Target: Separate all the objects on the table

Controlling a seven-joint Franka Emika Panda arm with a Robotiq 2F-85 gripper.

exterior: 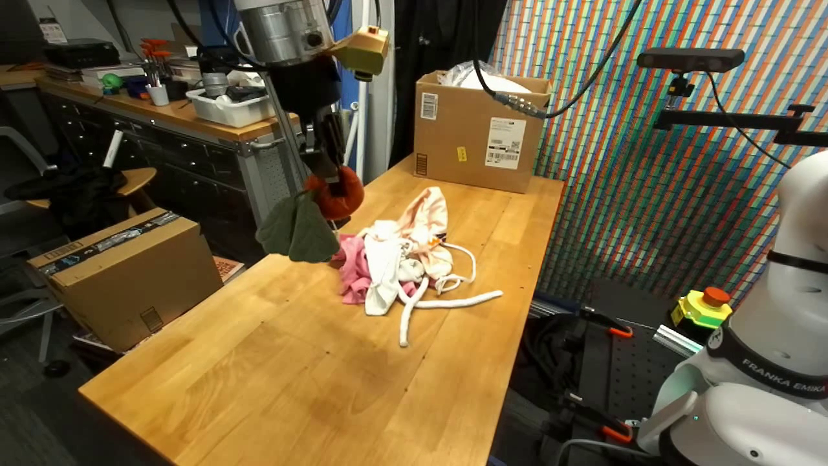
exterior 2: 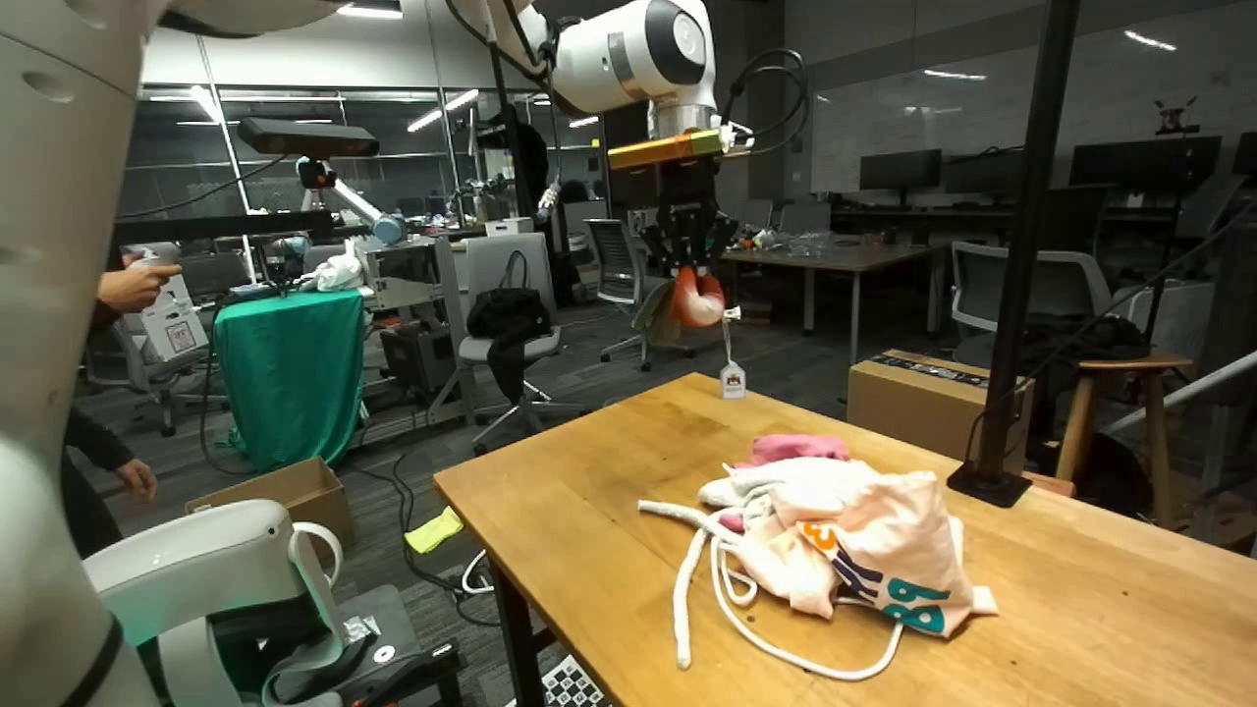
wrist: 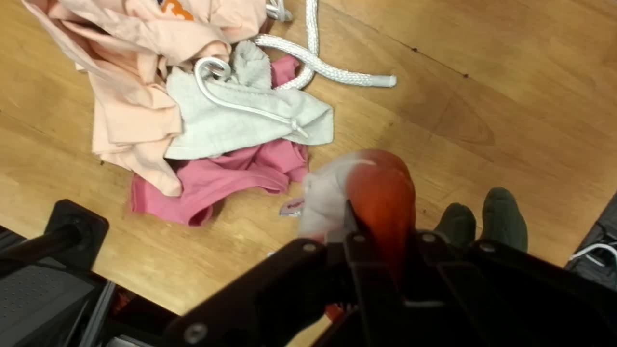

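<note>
My gripper (exterior 2: pixel 694 271) is shut on the red ball (exterior: pixel 346 195), pinching it in the air above the table (exterior: pixel 291 362). Its dark green leaves (exterior: pixel 297 230) hang down to one side, and a white paper tag (exterior 2: pixel 733 381) dangles from it. Below lies one heap: a pink cloth (wrist: pixel 226 180) underneath, a pale grey-white corded pouch (wrist: pixel 250 118) over it, and a beige cloth (wrist: pixel 130 106) with printed letters at the side. A white rope (wrist: pixel 332 70) comes out of the heap, its ends lying loose on the wood. The fingertips are partly hidden by the ball.
A large cardboard box (exterior: pixel 479 136) stands at the table's far end. On a table edge a black post (exterior 2: pixel 992 481) rises from its foot, near the heap. Another cardboard box (exterior: pixel 129 278) sits beside the table, lower than its top.
</note>
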